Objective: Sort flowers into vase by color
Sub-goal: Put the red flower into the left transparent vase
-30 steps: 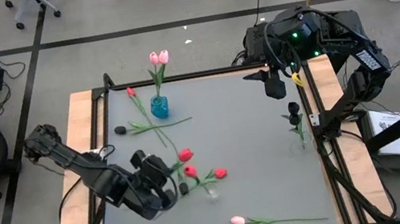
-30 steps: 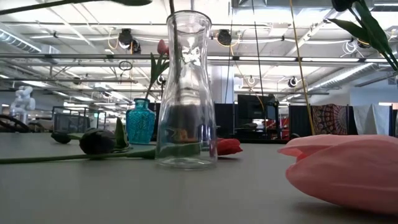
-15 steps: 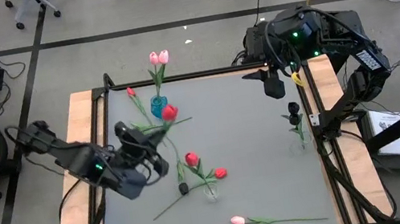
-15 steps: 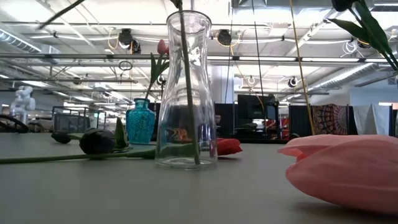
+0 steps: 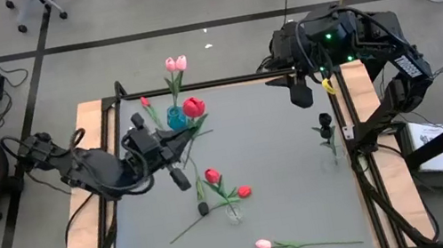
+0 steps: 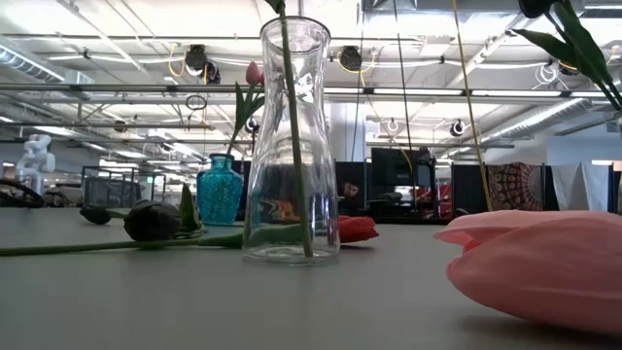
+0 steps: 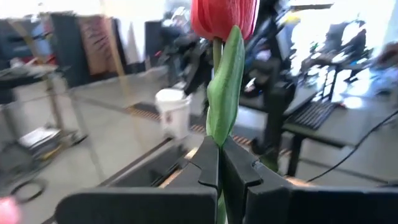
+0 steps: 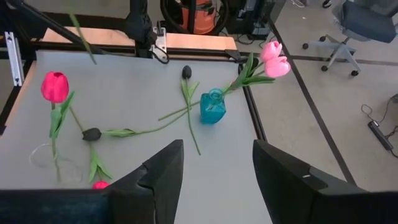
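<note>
My left gripper (image 5: 181,141) hangs above the table's far left part, shut on a red tulip (image 5: 193,107) whose head (image 7: 222,17) stands beyond the fingers. A clear vase (image 5: 234,215) holds one red tulip (image 5: 212,177); its stem (image 6: 296,146) leans inside the glass. The blue vase (image 5: 175,118) holds pink tulips (image 5: 176,63). A third vase (image 5: 330,140) at the right holds a black tulip (image 5: 324,119). A pink tulip (image 5: 263,245), a red one (image 5: 244,191) and a black one (image 5: 203,208) lie on the table. My right gripper (image 5: 298,93) waits open at the far right. My left gripper pinches the red tulip's stem and leaf (image 7: 219,134) between its two fingers, a little below the head. The fingers lie level and cross the stem. The tulip is lifted clear of the table, with its head above the fingers.
Another red tulip (image 5: 145,102) lies near the far left corner. Black tulips (image 8: 92,133) (image 8: 186,71) with long stems lie beside the blue vase (image 8: 211,107). A black metal frame (image 5: 102,108) rims the grey table.
My left gripper has risen from beside the clear vase and gone toward the table's far edge, tipping from pointing down to level, carrying the red tulip up clear of the table. In the low view a stem now stands inside the clear vase.
</note>
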Controlling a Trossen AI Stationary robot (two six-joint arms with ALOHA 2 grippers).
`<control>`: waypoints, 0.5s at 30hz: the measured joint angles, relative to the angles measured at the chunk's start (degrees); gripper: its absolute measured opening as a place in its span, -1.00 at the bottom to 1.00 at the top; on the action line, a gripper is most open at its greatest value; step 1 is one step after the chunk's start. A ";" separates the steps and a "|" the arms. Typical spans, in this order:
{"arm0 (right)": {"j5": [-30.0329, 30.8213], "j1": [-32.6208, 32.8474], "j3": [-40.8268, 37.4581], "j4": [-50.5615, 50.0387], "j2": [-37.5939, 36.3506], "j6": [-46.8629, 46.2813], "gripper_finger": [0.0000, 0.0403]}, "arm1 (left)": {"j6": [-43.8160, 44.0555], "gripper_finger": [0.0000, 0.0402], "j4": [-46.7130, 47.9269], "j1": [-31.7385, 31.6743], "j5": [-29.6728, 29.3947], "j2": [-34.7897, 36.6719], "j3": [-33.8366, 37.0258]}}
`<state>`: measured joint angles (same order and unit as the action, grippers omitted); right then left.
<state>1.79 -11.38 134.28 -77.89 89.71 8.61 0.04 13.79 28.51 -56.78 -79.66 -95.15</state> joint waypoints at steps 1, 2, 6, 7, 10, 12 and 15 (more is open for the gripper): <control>-0.04 -0.19 0.00 0.01 0.00 0.04 -0.08 | -1.55 -0.99 -2.01 0.00 1.15 0.00 0.00; -0.01 -0.32 0.00 0.06 0.00 0.06 -0.08 | -2.95 -0.99 -4.06 0.00 2.11 0.00 0.00; 0.01 -1.52 0.00 0.08 0.00 0.48 -0.08 | -5.10 -0.99 -9.57 0.00 7.26 -0.09 0.00; 0.00 -1.84 0.00 0.07 0.00 0.85 -0.08 | -5.04 -0.99 -10.76 0.00 8.96 -0.24 0.00; -0.08 -2.96 0.00 0.07 0.00 2.24 -0.08 | -4.92 -0.99 -14.54 0.09 13.15 -1.37 0.00; -0.08 -3.78 0.00 0.05 0.00 3.05 -0.08 | -4.88 -0.99 -16.90 0.67 14.92 -2.29 0.00; -0.10 -5.02 0.00 0.03 0.00 3.79 -0.08 | -3.71 -0.99 -21.01 1.72 15.24 -3.69 0.02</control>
<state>1.69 -16.40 134.28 -77.87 89.71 12.40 -3.66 -7.21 30.23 -41.54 -83.35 -95.13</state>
